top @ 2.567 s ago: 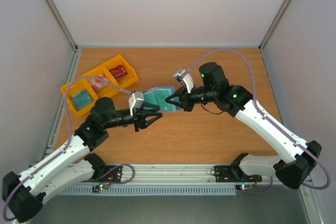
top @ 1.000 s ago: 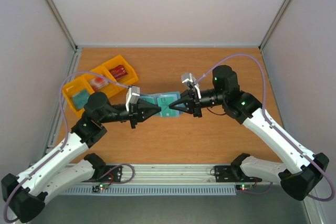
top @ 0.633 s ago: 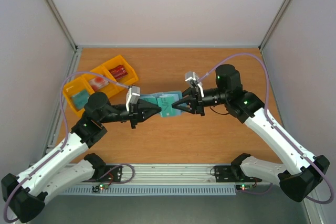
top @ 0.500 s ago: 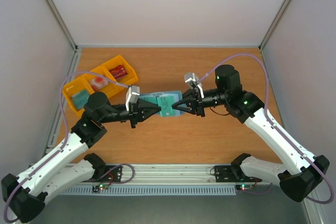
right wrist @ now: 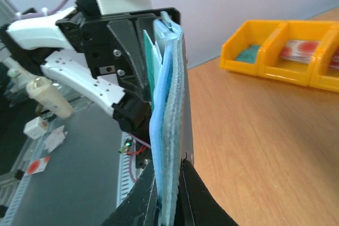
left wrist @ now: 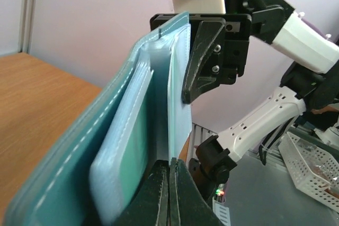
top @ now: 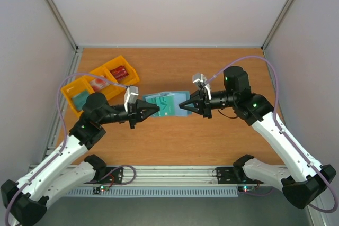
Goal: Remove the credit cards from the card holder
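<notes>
The slate-blue card holder hangs in the air between both grippers, above the table's middle. My right gripper is shut on its right edge; the right wrist view shows the jaws pinching the holder's thick blue layers. My left gripper is shut on a teal-green credit card with light markings that sticks out of the holder's right-hand pocket. In the left wrist view the jaws clamp the thin card edge-on, with the stitched holder beside it.
A yellow three-compartment tray stands at the back left. It holds a teal card, a pinkish-red card and a red item. The tray also shows in the right wrist view. White walls enclose the table.
Both grippers have closed on the holder and then drawn apart, the left one to the left and the right one to the right. More of the teal card shows.
</notes>
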{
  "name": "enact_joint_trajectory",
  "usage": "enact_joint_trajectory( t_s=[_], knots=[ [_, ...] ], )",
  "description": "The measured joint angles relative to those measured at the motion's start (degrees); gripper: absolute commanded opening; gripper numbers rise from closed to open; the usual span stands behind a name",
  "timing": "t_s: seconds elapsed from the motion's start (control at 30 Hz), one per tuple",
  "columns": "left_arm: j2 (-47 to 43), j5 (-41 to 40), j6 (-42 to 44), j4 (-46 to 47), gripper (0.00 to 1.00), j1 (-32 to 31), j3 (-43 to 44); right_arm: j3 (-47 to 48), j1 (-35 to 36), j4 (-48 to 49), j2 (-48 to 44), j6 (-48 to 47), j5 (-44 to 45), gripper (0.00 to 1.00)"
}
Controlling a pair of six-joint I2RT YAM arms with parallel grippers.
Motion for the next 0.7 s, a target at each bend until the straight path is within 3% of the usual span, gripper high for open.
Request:
enact_joint_trajectory(
  t_s=[0.1, 0.2, 0.47, 0.53, 0.7],
  knots=[
    [-0.5, 0.1, 2.1, -3.2, 0.00, 1.3, 0.3, 0.3, -0.6, -1.6, -0.3, 0.0, 4.0, 0.01],
    [-0.7, -0.7, 9.0, -13.9, 0.00, 3.9, 3.5, 0.4, -3.3, -2.8, -1.0, 1.1, 12.0, 0.01],
    [3.7, -11.6, 43.2, -50.8, 0.00, 11.8, 21.0, 0.6, -6.3, -5.3, 0.2, 2.9, 22.4, 0.01],
    [7.5, -15.4, 53.1, -59.7, 0.00, 16.6, 26.1, 0.6, -6.3, -5.7, 0.7, 2.9, 22.6, 0.01],
    [19.9, -21.1, 76.1, -78.6, 0.00, 36.4, 37.7, 0.6, -6.4, -5.7, 0.7, 2.8, 22.1, 0.01]
  ],
)
